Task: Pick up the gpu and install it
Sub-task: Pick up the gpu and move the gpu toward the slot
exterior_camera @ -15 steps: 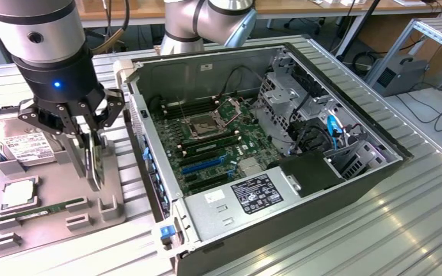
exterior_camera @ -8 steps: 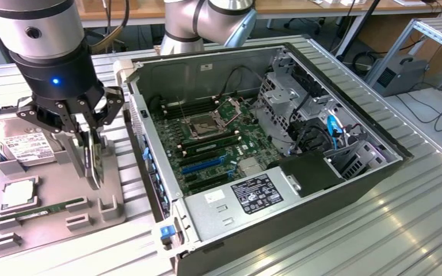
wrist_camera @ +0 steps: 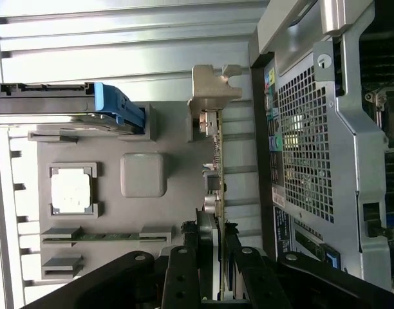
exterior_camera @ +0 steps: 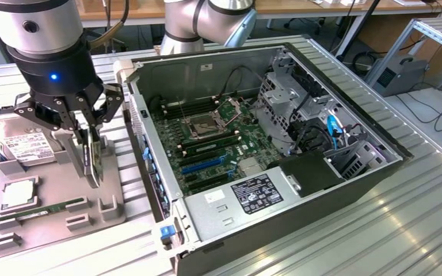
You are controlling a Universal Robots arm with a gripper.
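Observation:
The gpu (exterior_camera: 92,163) is a thin dark card standing on edge over the grey parts tray (exterior_camera: 48,227), at the exterior view's left of the open computer case (exterior_camera: 313,172). My gripper (exterior_camera: 85,135) comes down on it from above, one finger on each face of the card. In the wrist view the gpu (wrist_camera: 214,174) shows edge-on, running away from my gripper (wrist_camera: 216,257), with its metal mounting bracket at the far end. Whether the card's lower edge still sits in the tray I cannot tell.
On the tray lie a hard drive (exterior_camera: 21,144), a square processor (exterior_camera: 18,192) and a green memory stick (exterior_camera: 41,211). The case lies open, showing its motherboard (exterior_camera: 213,155) with blue slots (exterior_camera: 202,167). Its perforated rear wall (wrist_camera: 306,148) stands close beside the card.

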